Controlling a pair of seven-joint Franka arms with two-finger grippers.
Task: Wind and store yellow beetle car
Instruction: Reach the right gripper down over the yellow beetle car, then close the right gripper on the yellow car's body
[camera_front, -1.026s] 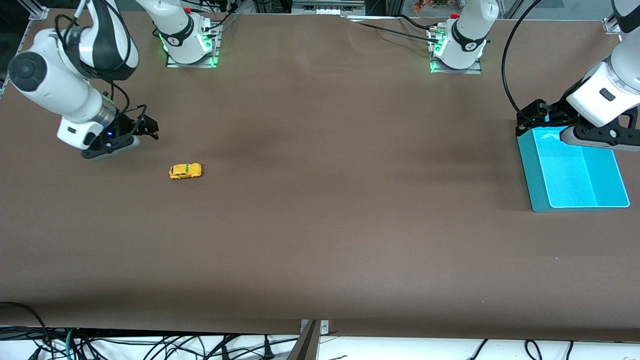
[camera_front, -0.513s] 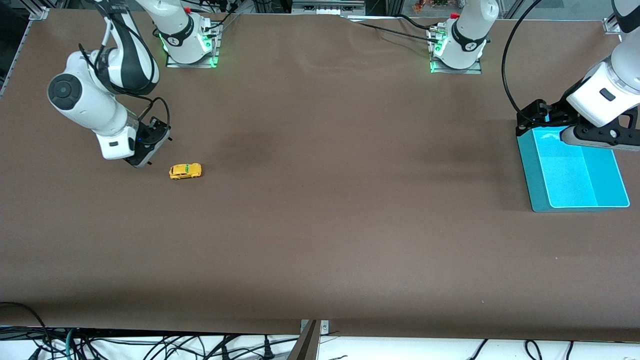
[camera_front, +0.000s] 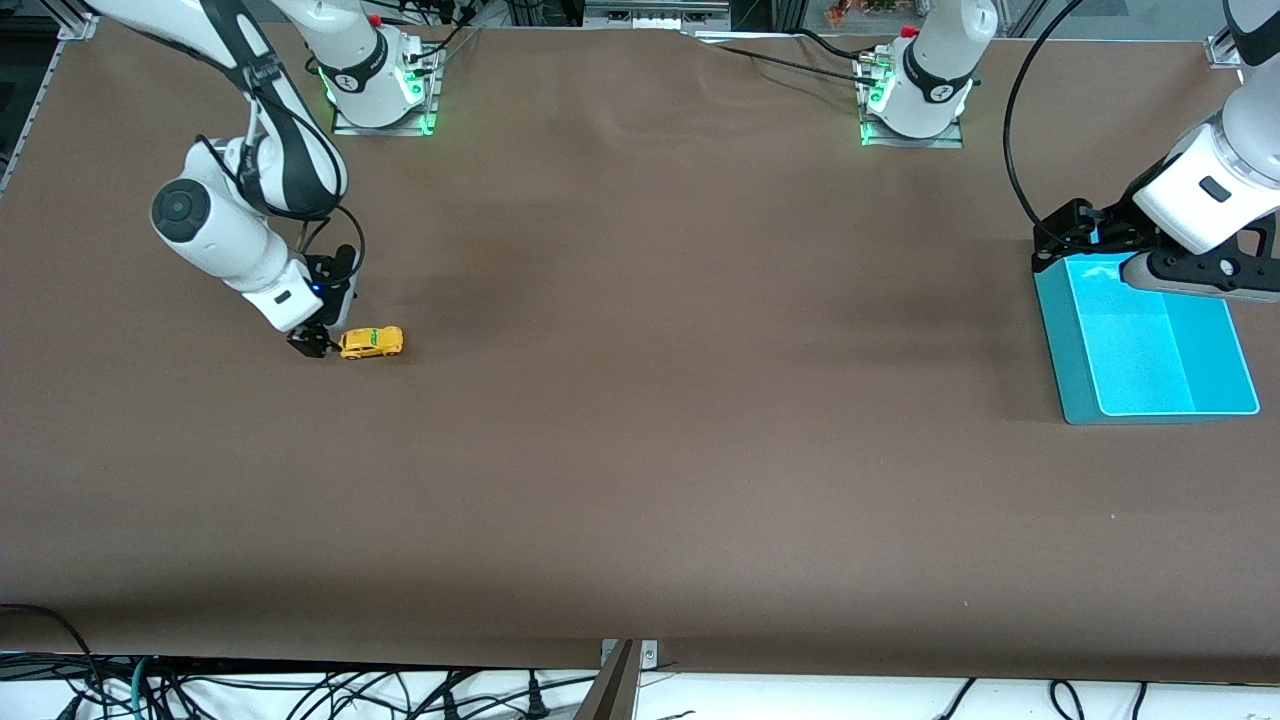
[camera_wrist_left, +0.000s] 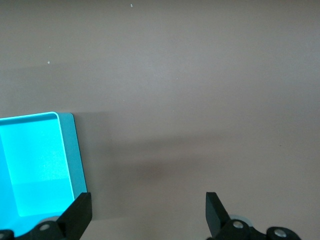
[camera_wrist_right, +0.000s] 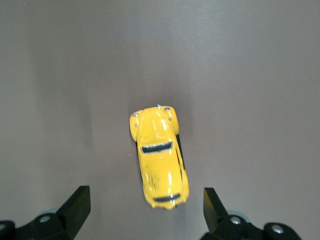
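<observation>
The yellow beetle car (camera_front: 371, 342) sits on the brown table toward the right arm's end. In the right wrist view the car (camera_wrist_right: 159, 157) lies just ahead of the open fingers, its rear end between their tips. My right gripper (camera_front: 312, 343) is open, low over the table right beside the car's end. My left gripper (camera_front: 1200, 275) is open and empty, waiting over the edge of the cyan bin (camera_front: 1150, 345); in the left wrist view its fingertips (camera_wrist_left: 80, 212) frame bare table beside the bin (camera_wrist_left: 35, 165).
The cyan bin stands at the left arm's end of the table. The arm bases (camera_front: 375, 80) stand along the table's edge farthest from the front camera.
My right gripper has turned and moved a little toward the car and come down next to it. The car and the left arm have not moved.
</observation>
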